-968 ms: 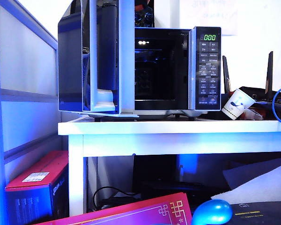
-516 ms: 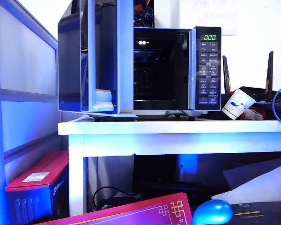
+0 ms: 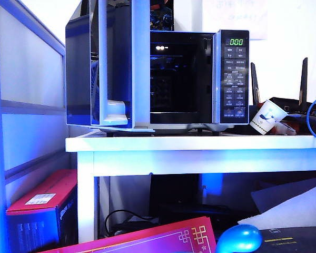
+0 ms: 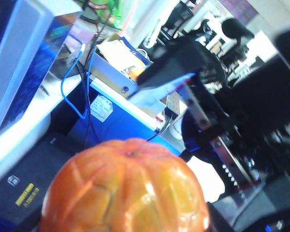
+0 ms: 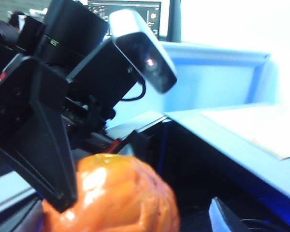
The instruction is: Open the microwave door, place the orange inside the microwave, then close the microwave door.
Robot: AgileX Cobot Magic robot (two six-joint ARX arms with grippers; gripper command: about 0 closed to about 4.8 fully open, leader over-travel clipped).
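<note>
Left gripper (image 5: pixel 104 193): clamped around the orange (image 4: pixel 125 188).
Right gripper (image 4: pixel 208 130): spread, empty, just beside that fruit.
Microwave door (image 3: pixel 81 68): swung open, neither gripper near it.
Risk: the rounded skin slips and the fruit drops short of the microwave (image 3: pixel 184 79).

the bright ribbed orange fruit (image 4: pixel 125 191) runs off the left wrist picture's lower edge, the left gripper's own fingers hidden there, the right gripper (image 5: pixel 135 212) shows two cut-off fingertips (image 5: pixel 229 217), the dark arm (image 4: pixel 241 111) opposite is blurred, and neither gripper appears in the exterior view.
</note>
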